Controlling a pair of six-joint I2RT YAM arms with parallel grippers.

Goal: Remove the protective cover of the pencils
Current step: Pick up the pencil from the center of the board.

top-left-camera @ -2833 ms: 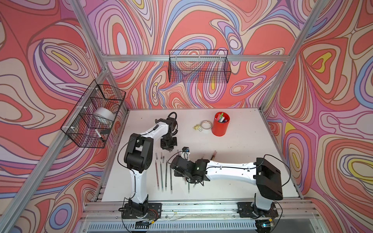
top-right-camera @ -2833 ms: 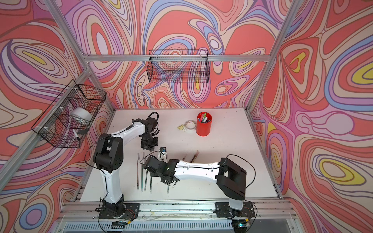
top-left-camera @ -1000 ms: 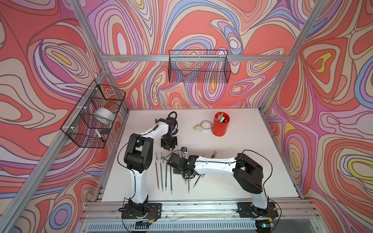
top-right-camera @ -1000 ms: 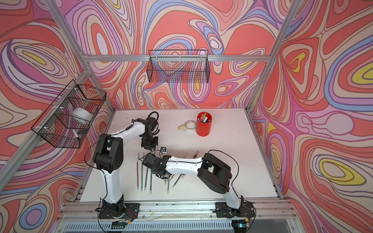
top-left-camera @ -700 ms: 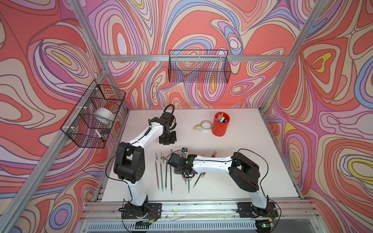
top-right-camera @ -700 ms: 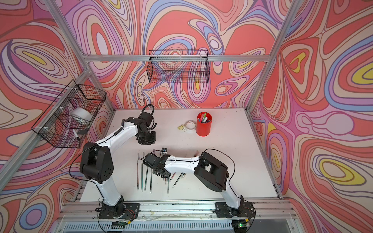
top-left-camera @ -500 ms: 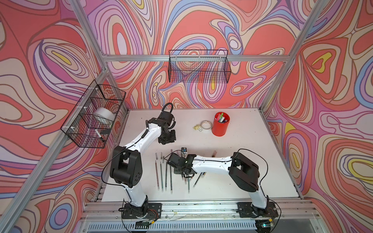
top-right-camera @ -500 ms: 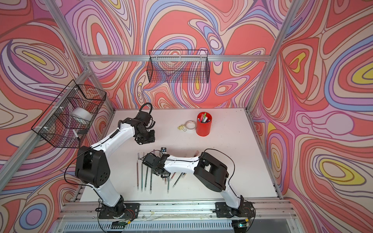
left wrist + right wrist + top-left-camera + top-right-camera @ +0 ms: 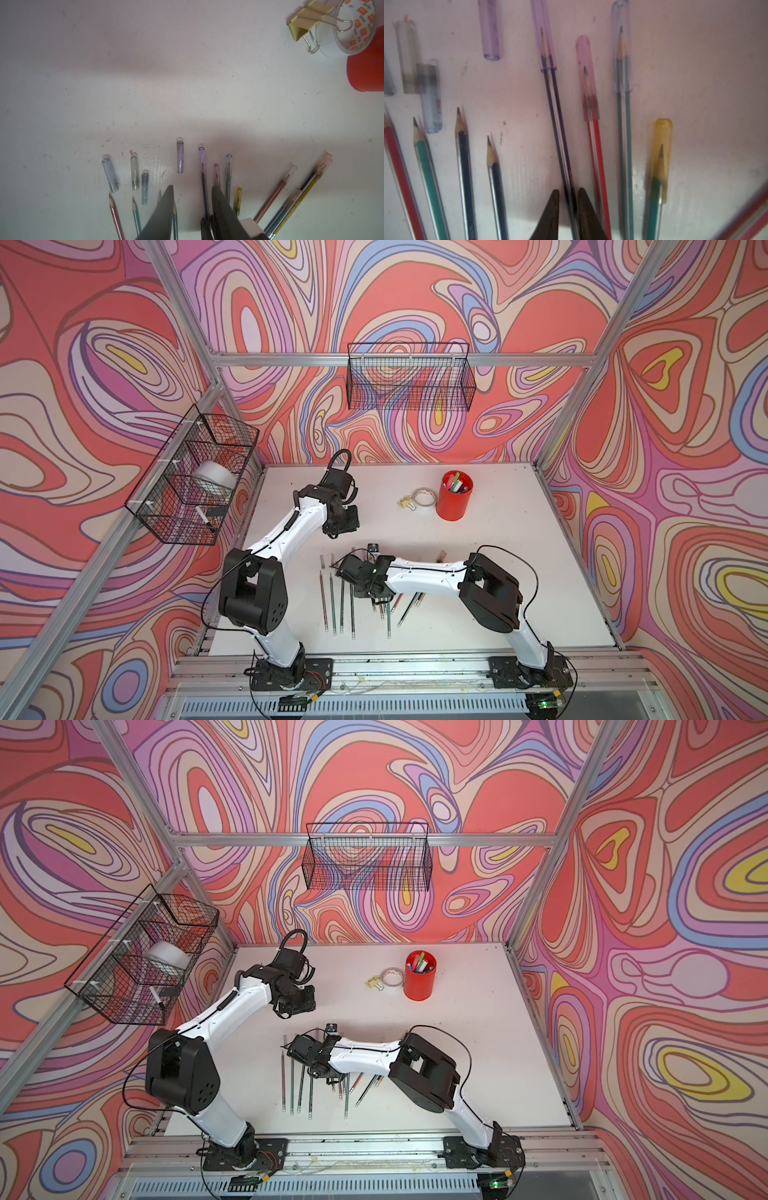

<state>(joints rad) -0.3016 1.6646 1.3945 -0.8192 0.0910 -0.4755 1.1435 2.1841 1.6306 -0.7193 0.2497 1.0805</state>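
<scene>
Pencils: lying in a row, lower centre of both top views.
Right gripper: narrow, jaws flanking the black pencil; whether it clamps, I cannot tell.
Risk: with a loose hold the pencil drags along when its purple cap is pulled, scattering its neighbours.
Left gripper: partly open, empty.
Bare pencils: four.
Capped pencils: four, with more at right, uncounted.
Loose caps: four.

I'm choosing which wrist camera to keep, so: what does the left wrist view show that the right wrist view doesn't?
Left wrist only: the binder clip, tape roll, red cup and left claw. Right wrist only: the shaft of a bare black pencil, hidden behind the left claw's finger in the left wrist view. Both: the loose purple cap, the purple-capped pencil and the pink-capped pencil.
</scene>
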